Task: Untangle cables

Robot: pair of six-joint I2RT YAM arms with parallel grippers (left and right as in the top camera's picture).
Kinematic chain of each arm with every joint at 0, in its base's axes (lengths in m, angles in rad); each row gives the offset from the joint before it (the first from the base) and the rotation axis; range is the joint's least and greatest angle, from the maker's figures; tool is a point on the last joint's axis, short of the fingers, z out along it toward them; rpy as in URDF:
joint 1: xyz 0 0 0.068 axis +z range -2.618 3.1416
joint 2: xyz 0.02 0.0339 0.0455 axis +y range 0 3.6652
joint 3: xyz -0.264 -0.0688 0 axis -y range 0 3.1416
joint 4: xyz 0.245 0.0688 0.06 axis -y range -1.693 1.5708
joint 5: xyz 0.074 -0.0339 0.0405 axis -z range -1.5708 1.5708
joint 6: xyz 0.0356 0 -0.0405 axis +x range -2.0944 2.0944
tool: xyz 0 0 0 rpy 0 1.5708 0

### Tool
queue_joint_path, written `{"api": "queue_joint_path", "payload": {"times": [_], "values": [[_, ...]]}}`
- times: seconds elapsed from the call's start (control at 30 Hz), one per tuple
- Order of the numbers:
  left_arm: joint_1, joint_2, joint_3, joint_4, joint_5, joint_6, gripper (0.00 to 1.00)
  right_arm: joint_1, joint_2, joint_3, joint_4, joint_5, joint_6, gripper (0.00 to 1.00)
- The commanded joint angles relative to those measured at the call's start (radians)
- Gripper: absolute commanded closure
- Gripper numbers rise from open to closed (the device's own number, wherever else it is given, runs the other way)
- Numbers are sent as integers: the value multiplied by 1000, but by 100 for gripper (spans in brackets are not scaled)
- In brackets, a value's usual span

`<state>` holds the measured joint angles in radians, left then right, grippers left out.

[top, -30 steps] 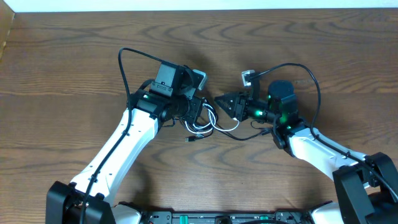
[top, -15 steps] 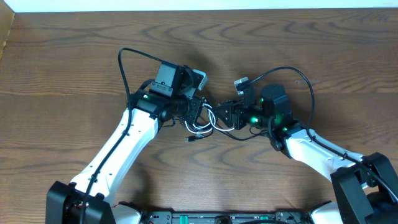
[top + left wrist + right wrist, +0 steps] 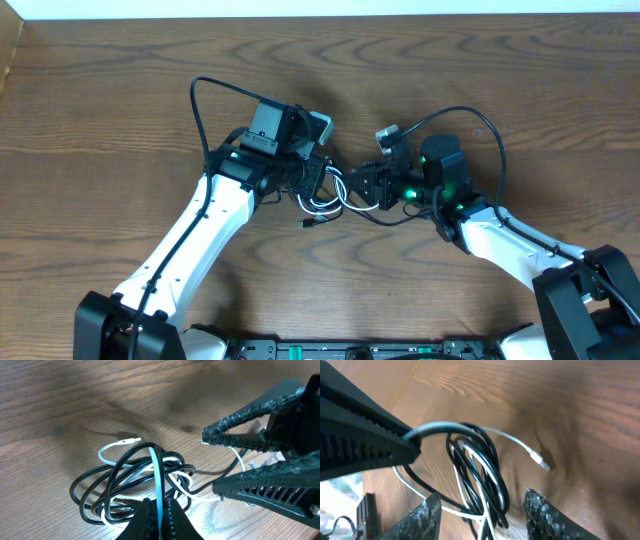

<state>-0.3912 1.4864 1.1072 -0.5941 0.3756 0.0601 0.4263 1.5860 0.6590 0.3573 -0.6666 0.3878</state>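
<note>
The cables (image 3: 328, 203) lie as a tangled bundle of black cords and one white cord between the two arms. My left gripper (image 3: 159, 505) is shut on one raised loop of black cable (image 3: 156, 467), held above the bundle (image 3: 130, 485). The white cord's plug (image 3: 131, 439) points away on the wood. My right gripper (image 3: 482, 496) is open, and its two fingers stand on either side of the bundle (image 3: 480, 472) without pinching it. In the right wrist view the left gripper's fingers (image 3: 365, 442) hold the loop at the left. The white plug (image 3: 541, 461) lies to the right.
Thick black wires (image 3: 205, 110) arc from each arm over the wooden table (image 3: 120, 100). A pale strip runs along the table's far edge (image 3: 300, 8). The two grippers (image 3: 340, 185) are almost tip to tip.
My right gripper has moved left and down onto the bundle and its jaws have widened. The left arm has held still with its loop.
</note>
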Motion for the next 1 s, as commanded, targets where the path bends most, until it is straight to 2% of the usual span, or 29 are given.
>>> {"api": "queue_joint_path", "payload": {"times": [0.0, 0.07, 0.27, 0.53, 0.73, 0.97], "values": [[0, 8, -4, 0, 6, 18, 92, -2, 5, 0, -51, -20, -19, 51], [0, 8, -4, -2, 25, 28, 92, -11, 5, 0, -90, -20, -26, 51], [0, 8, -4, -41, 266, 225, 92, -80, 5, 0, -109, -36, 41, 54], [0, 8, -4, -22, 440, 220, 92, -91, 5, 0, -190, -119, -5, 54], [0, 10, -4, -21, 450, 112, 92, -91, 5, 0, -199, -303, -67, 51], [0, 10, -4, -6, 338, -173, 92, -98, 5, 0, -204, -373, -95, 47]]}}
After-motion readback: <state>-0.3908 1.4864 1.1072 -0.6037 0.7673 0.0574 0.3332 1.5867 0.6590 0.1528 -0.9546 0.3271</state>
